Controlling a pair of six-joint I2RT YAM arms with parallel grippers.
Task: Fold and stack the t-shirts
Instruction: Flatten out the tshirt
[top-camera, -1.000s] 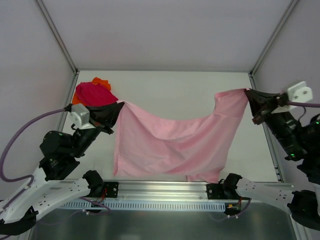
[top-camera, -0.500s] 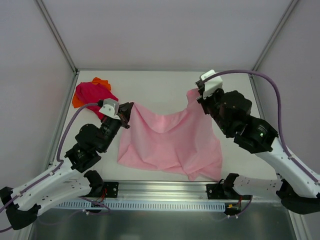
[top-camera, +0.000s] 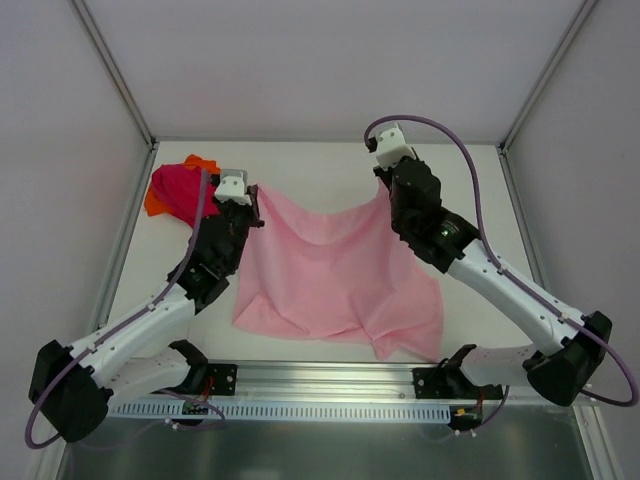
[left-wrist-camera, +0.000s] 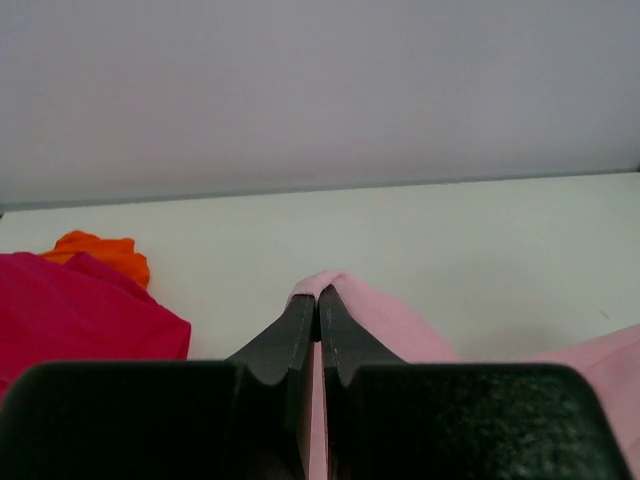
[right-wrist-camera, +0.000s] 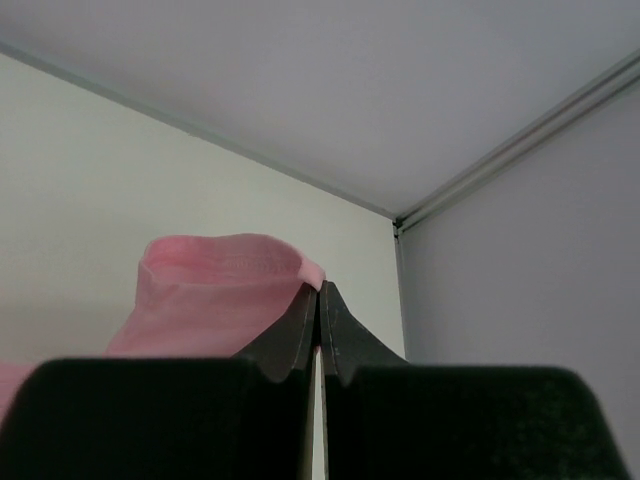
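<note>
Plain light pink t-shirt (top-camera: 340, 270), magenta t-shirt (top-camera: 176, 190), orange t-shirt (top-camera: 204, 163), off-white table (top-camera: 320, 165), pale grey walls (top-camera: 330, 60)

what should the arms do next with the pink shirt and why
Probably draw the two held corners apart and lower them to the table. The left gripper and right gripper are each shut on a far corner of the light pink t-shirt, whose far edge sags between them and whose near right corner is rumpled, so it isn't flat yet.

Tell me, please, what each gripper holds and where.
The light pink t-shirt: left gripper pinches its far left corner, right gripper its far right corner.
</note>
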